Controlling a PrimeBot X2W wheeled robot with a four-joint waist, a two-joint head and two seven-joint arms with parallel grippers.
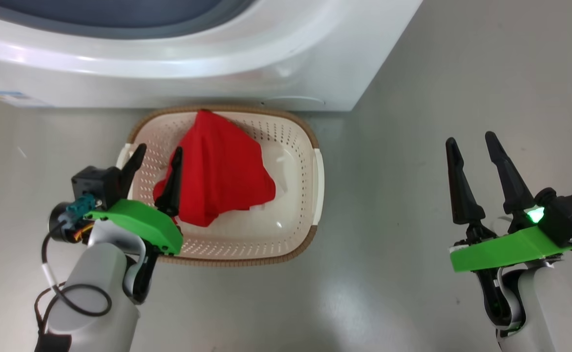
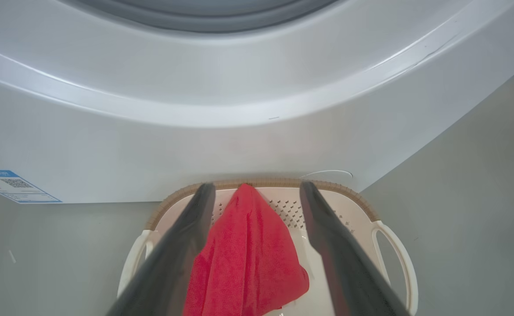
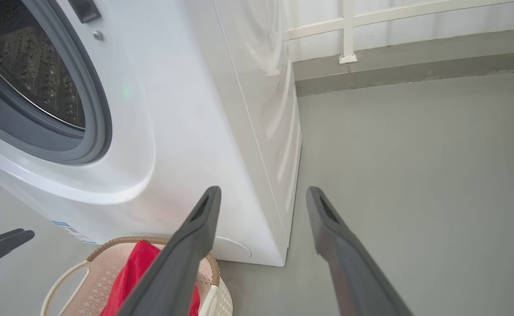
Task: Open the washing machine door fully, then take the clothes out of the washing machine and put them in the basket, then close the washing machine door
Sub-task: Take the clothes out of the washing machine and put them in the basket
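The cream basket (image 1: 318,186) stands on the floor against the white washing machine (image 1: 193,58). Red clothes (image 1: 222,171) lie heaped in it, a little white showing at their lower right edge. My left gripper (image 1: 158,155) hangs open over the basket's left side. In the left wrist view its fingers (image 2: 182,254) straddle the clothes (image 2: 248,254) without gripping them. My right gripper (image 1: 470,138) stands open over bare floor to the right, nothing between its fingers. In the right wrist view the uncovered opening shows the grey rubber ring (image 3: 41,145) and steel drum (image 3: 33,66). The washing machine door is out of view.
A blue label (image 2: 11,186) sits at the machine's base on the left. Grey floor (image 1: 413,269) spreads to the right of the basket and machine. In the right wrist view a wall with a white frame (image 3: 349,30) stands beyond the machine's side.
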